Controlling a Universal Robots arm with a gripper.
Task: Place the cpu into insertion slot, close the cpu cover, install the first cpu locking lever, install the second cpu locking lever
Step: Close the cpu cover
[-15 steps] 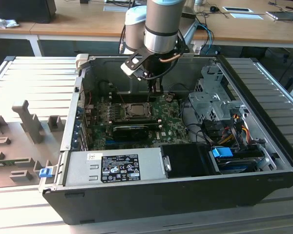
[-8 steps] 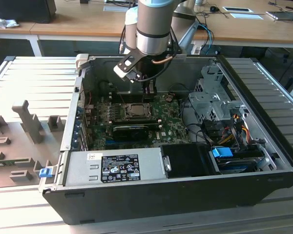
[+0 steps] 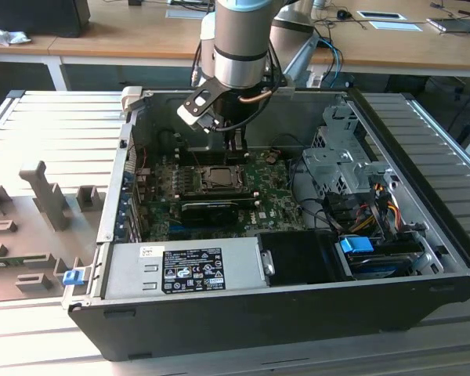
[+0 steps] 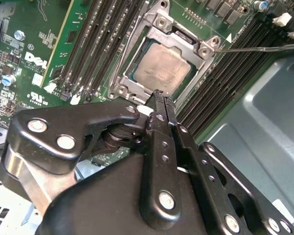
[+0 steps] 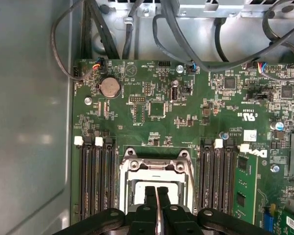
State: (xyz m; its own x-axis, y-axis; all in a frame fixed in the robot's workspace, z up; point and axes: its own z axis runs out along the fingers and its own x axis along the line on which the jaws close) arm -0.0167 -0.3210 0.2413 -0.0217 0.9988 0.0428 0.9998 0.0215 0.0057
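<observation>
Hovering over the cpu cover (image 4: 126,68), closed around the seated cpu (image 4: 161,68), with fingers (image 4: 159,105) pinched together, holding nothing

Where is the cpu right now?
In the second wrist view, the cpu lies on the motherboard, framed by the cpu cover, between two banks of memory slots, just beyond the gripper.

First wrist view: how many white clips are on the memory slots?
4: two white clips on one side of the cpu cover, two on the other. The gripper may hide more.
</observation>
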